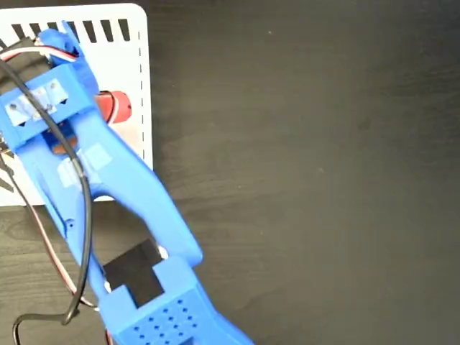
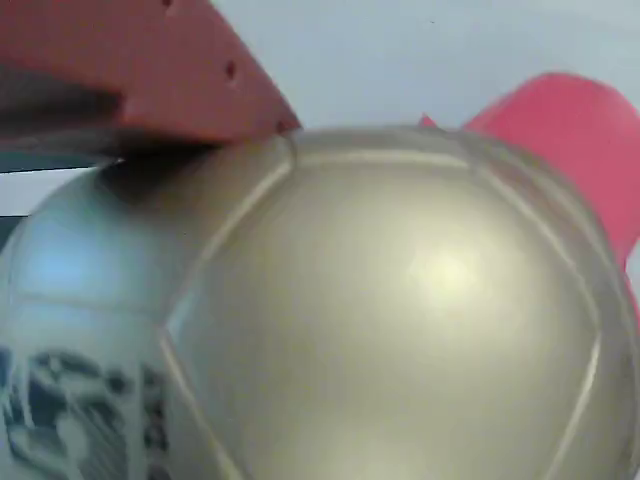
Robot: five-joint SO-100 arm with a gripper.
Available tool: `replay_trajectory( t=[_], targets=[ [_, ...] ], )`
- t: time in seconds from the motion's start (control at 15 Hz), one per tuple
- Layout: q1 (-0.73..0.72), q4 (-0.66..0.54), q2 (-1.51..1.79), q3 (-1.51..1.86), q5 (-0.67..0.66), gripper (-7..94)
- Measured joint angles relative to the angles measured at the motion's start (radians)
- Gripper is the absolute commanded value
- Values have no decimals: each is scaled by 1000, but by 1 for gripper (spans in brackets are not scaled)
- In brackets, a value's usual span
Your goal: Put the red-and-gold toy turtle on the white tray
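While the blue arm (image 1: 108, 187) reaches from six o'clock up toward eleven o'clock in the fixed view, I read its wrist as parked over the white tray (image 1: 129, 57), which fills that corner of the dark table (image 1: 309, 172). Only a red scrap of the gripper peeks out at the arm's three o'clock edge, above the tray's white surface, so I judge the red-and-gold toy turtle is already over the target. In the wrist view its gold shell (image 2: 400, 300) fills nearly everything, with a red limb at two o'clock and the black logo at eight o'clock. One of the red fingers (image 2: 150, 80) lies against the shell at eleven o'clock; its partner is hidden. I judge the fingers closed on the turtle, carrying it. Whether it rests on the tray or hangs above it, I cannot tell.
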Motion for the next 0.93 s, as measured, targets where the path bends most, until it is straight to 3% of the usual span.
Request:
replay_trajectory(
  t=[0.2, 0.4, 0.6, 0.67, 0.8, 0.93],
  targets=[
    [0, 3, 0, 0, -6, 56],
    [0, 6, 0, 0, -18, 64],
    [0, 18, 0, 0, -18, 64],
    [0, 21, 0, 0, -18, 58],
    [0, 21, 0, 0, -18, 29],
    [0, 14, 0, 0, -18, 16]
  ],
)
